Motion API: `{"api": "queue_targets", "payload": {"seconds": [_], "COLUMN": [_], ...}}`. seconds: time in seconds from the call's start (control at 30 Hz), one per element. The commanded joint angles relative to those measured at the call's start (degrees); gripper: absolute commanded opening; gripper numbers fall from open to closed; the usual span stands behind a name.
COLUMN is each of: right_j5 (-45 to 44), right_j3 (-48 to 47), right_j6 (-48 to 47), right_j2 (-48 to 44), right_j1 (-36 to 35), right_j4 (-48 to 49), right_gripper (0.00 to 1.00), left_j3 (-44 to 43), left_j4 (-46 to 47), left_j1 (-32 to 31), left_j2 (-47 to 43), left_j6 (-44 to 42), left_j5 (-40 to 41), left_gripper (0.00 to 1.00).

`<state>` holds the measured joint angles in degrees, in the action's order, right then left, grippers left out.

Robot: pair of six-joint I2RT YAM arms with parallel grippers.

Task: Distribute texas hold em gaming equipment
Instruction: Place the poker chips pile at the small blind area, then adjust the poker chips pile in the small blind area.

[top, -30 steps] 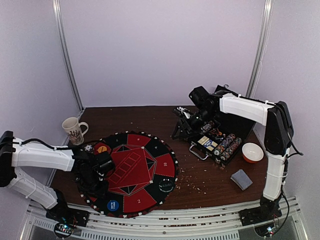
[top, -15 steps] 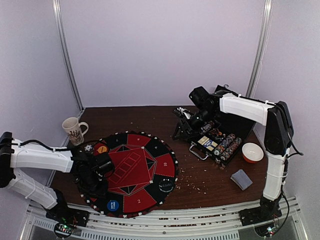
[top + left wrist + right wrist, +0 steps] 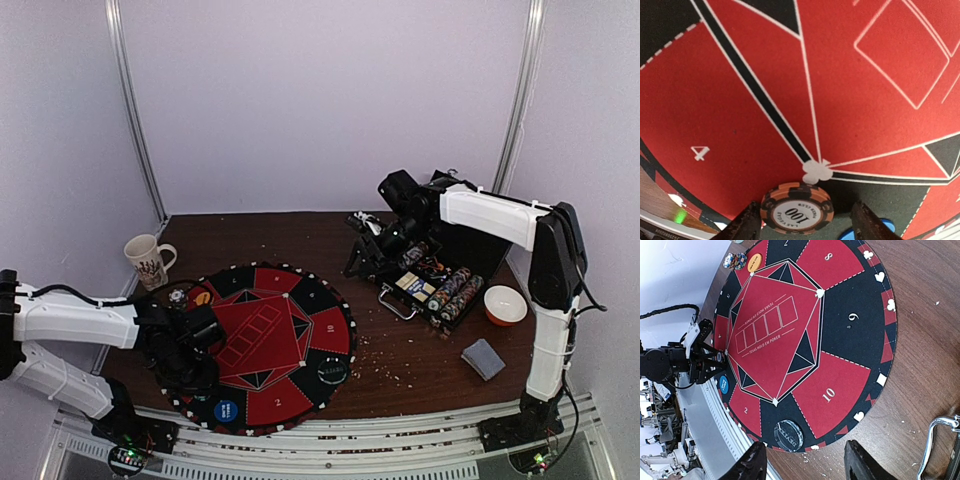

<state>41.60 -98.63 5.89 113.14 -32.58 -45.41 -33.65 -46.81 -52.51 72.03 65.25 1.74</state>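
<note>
Left hand stood spread astride the 100 chip, flat on the mat, prob. not touching; step needed a straight lift, no nudging.

You get soft, even, faintly violet overhead light, and shadows on the tabletop are weak. The left claw blurs at its view's bottom edge. The right wrist view's upper-left corner burns out white.
</note>
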Motion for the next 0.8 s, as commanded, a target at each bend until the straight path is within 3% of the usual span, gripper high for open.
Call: {"api": "queue_targets", "payload": {"seconds": [0.0,0.13,0.27,0.5,0.63,0.77], "right_j5": [-0.2,-0.3,-0.3,-0.4,-0.4,-0.5], "right_j3": [-2.0,-2.3,-2.6,-2.4,-2.4,-2.2], "right_j6": [-0.6,-1.0,-1.2,-1.4,-1.5,-1.7], "right_j2": [0.3,0.4,0.3,0.2,0.1,0.2], "right_j1": [0.3,0.4,0.4,0.4,0.4,0.4], "right_j4": [-1.5,-1.8,-2.1,-2.3,-2.4,-2.5], "right_gripper": [0.55,0.55,0.55,0.55,0.55,0.55], "left_j3": [-2.2,-7.0,-7.2,-7.8,-4.7,-1.9], "left_j4": [-4.8,-7.8,-7.0,0.1,3.3,4.2], "left_j1": [0.7,1.5,5.0,6.7,6.7,6.7], "left_j2": [1.8,4.8,4.6,5.6,7.4,6.5], "left_j6": [-0.8,-3.5,-5.9,-11.0,-10.2,-8.9], "left_j5": [12.3,16.3,17.0,16.2,10.8,9.1], "left_gripper": [0.68,0.75,0.74,0.54,0.39,0.31]}}
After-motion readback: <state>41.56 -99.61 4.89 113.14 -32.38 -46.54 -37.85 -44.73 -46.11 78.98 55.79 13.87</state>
